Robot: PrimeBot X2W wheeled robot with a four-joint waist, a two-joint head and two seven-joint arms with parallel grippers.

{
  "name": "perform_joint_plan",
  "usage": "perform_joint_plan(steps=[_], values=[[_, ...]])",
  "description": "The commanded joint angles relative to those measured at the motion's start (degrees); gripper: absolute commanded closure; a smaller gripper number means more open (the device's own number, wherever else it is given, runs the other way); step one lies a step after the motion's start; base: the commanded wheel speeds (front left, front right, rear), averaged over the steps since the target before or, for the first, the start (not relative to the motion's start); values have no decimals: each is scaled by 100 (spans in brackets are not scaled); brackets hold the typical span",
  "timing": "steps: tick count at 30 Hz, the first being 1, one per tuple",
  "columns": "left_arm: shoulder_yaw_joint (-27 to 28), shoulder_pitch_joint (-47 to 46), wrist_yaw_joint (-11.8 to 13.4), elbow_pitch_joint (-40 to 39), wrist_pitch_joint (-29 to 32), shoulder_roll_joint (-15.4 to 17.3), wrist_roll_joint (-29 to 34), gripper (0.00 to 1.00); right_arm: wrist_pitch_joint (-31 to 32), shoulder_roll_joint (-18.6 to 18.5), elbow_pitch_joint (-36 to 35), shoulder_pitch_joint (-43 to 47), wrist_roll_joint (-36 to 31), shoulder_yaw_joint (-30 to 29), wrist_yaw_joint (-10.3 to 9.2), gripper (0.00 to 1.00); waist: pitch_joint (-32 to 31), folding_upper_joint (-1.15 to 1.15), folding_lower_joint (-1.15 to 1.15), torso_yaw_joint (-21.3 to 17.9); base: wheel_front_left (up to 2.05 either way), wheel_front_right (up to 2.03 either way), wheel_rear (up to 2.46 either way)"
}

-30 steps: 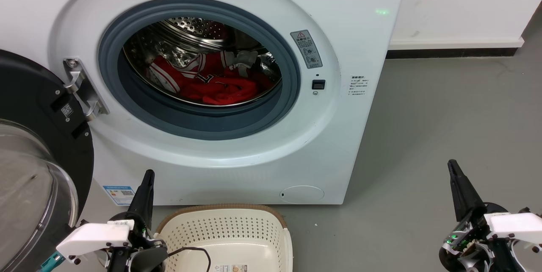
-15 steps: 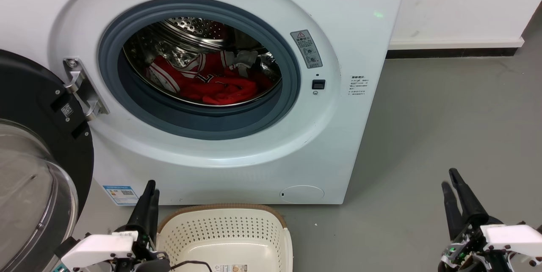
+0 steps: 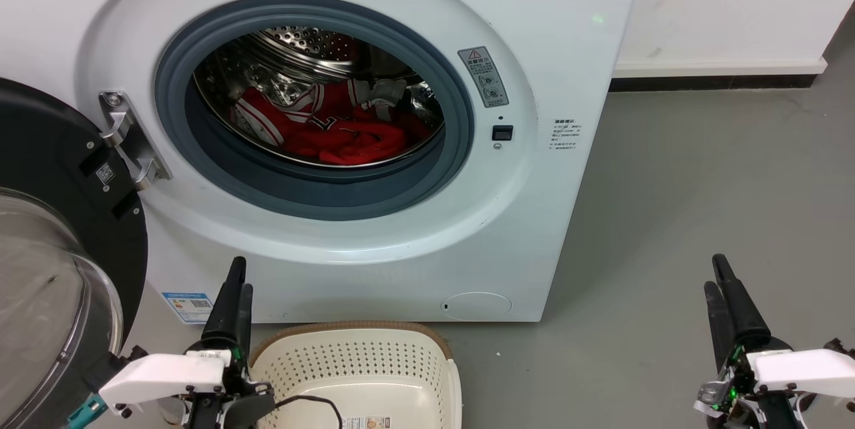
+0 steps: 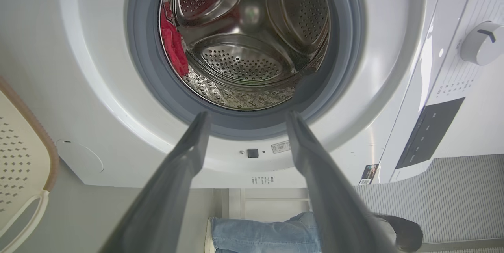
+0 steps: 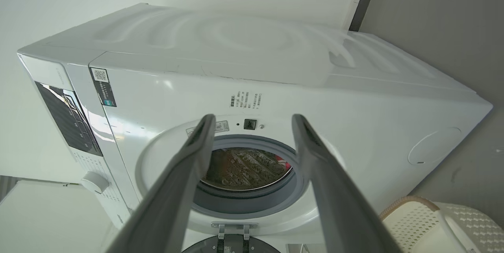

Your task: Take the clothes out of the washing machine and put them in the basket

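At the bottom of the drum (image 3: 300, 41), at 12 o'clock from the basket (image 3: 347, 326), the clothes (image 3: 334, 131) lie in a red heap behind the grey ring (image 3: 320, 198) of the machine (image 3: 401, 268); none is in the basket yet. The heap sits low and well back, so I judge a reaching finger could catch the ring or scrape the steel. A garment dragged over that lip could snag, or slip free and land on the floor (image 3: 668, 182) short of the basket. The open door (image 3: 60, 168) at 9 o'clock crowds the left arm's swing. The left gripper (image 3: 242, 275), at 7 o'clock in the head view, is just beside the basket rim, with a black cable (image 3: 314, 402) looping into the basket; a careless lift could shove it. The right gripper (image 3: 713, 272) hangs at 4 o'clock, well apart from everything. Both grippers have their fingers fully parted, plain in the wrist views, and hold and touch nothing.
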Motion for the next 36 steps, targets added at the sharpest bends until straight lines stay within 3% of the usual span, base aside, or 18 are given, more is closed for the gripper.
perform_joint_plan(steps=[1,19,36], values=[[-32,-165,0,-184,-74,10,222,0,-68,-17,-178,-43,-327,-2,0,0,-1,0,0,-3,0,0,0],[-349,-207,-1,-540,-493,163,2677,0,-484,-18,-718,177,-3079,130,0,0,-18,0,0,-37,0,0,0],[-421,-218,28,-511,-805,296,4501,0,-664,-19,-777,322,-4783,199,0,0,-14,0,0,-71,0,0,0]])
